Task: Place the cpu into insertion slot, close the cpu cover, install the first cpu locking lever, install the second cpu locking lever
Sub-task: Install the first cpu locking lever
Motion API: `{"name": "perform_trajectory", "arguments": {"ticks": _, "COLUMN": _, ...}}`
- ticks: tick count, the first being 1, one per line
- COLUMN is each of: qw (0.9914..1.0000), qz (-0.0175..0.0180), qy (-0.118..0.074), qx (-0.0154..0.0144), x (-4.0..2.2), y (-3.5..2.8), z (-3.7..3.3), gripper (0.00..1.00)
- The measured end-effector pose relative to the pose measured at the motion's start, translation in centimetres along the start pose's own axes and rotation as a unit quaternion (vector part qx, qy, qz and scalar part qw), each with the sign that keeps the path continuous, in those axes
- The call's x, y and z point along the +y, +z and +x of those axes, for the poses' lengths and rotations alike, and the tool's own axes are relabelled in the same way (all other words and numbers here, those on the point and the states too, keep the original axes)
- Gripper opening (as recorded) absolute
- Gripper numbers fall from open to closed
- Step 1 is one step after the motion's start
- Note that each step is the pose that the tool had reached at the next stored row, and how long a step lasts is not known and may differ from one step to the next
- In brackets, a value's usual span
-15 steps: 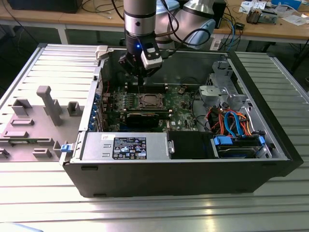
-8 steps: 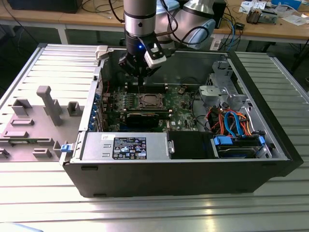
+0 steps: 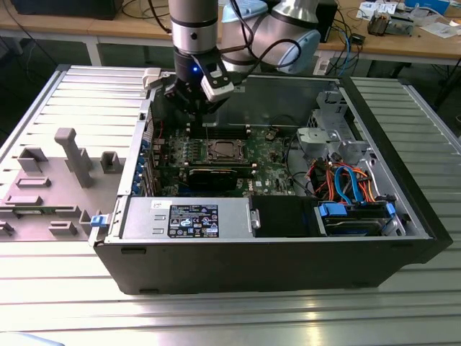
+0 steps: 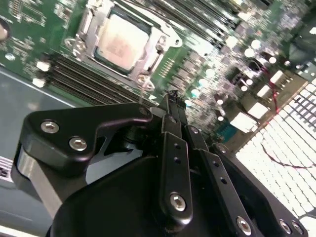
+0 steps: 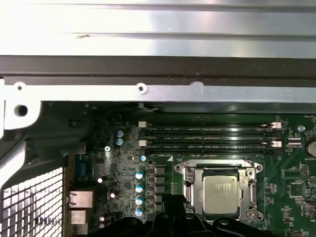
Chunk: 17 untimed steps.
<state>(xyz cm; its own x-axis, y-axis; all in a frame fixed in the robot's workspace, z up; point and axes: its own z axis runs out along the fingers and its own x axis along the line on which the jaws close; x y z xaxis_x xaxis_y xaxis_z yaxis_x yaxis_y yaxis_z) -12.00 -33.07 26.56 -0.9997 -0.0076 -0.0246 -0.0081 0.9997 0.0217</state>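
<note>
The cpu [image 5: 223, 192] lies flat in the insertion slot [image 3: 222, 151] on the green board, its silvery top showing in both wrist views [image 4: 120, 42]. The cpu cover [image 5: 189, 181] is folded down around it, so the chip shows through the cut-out. My gripper [image 4: 171, 98] hangs above the board just beside the socket, on the side of the small round capacitors, with its black fingers [image 4: 174, 148] closed together and nothing visible between them. A thin metal locking lever [image 4: 142, 93] stands up close to the fingertips, apart from them. In the exterior view the gripper [image 3: 202, 109] is above the socket's far left corner.
Long black memory slots [image 5: 207, 134] run beside the socket. The open computer case [image 3: 425, 216] walls in the board, with a power supply [image 3: 187, 216] in front and a drive cage with cables [image 3: 346, 180] on the exterior view's right. A grey fixture [image 3: 72, 155] stands outside on the left.
</note>
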Motion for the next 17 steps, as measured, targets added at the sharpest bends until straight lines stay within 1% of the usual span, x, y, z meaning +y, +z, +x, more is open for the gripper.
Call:
{"name": "perform_trajectory", "arguments": {"ticks": 3, "qw": 1.00000, "qz": 0.0000, "qy": 0.000, "qx": 0.0000, "x": 0.24, "y": 0.00, "z": 0.15, "gripper": 0.11}}
{"name": "perform_trajectory", "arguments": {"ticks": 12, "qw": 1.00000, "qz": 0.0001, "qy": 0.000, "qx": -0.0003, "x": 1.44, "y": 0.01, "z": 0.12, "gripper": 0.11}}
{"name": "perform_trajectory", "arguments": {"ticks": 14, "qw": 1.00000, "qz": 0.0000, "qy": 0.000, "qx": -0.0004, "x": 1.70, "y": 0.02, "z": 0.00, "gripper": 0.11}}
{"name": "perform_trajectory", "arguments": {"ticks": 17, "qw": 1.00000, "qz": 0.0000, "qy": 0.000, "qx": -0.0004, "x": 1.73, "y": 0.07, "z": -0.43, "gripper": 0.11}}
